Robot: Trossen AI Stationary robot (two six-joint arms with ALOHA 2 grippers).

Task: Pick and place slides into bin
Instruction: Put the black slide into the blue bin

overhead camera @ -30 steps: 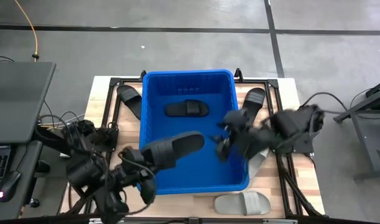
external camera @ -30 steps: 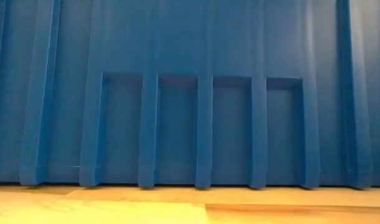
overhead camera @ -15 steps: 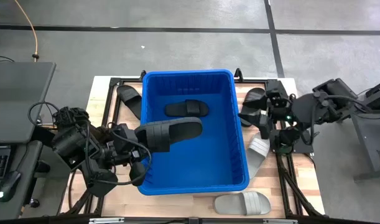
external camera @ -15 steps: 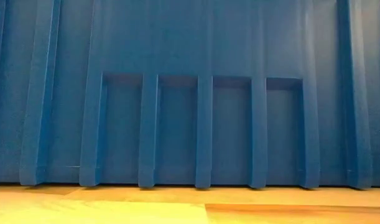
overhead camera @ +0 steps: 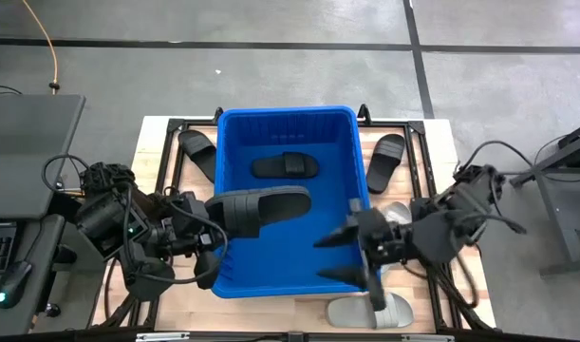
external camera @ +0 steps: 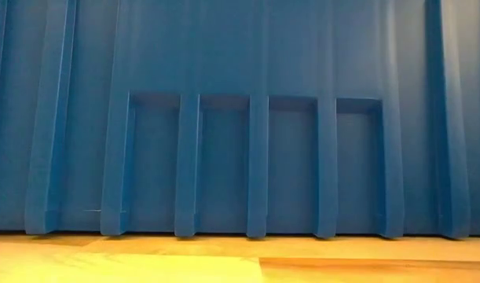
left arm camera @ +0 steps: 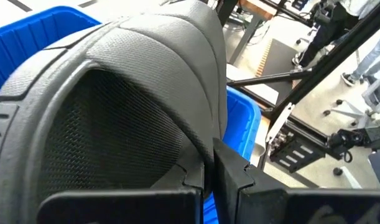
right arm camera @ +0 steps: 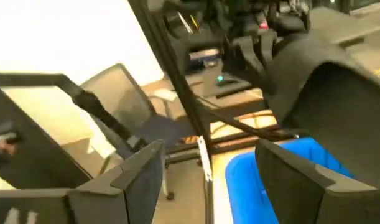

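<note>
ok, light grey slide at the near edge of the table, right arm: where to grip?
Judgement: take the light grey slide by its wide strap, from above, fingers across the strap. It lies flat, sole down, beside the bin, so the strap is its only raised part. The open right gripper is still high above it.

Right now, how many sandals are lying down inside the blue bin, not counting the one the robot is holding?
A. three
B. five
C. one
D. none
C. The view from above shows one black sandal lying on the floor of the bin, near its far end; the other black sandal over the bin is held up by the left hand, not lying inside.
</note>
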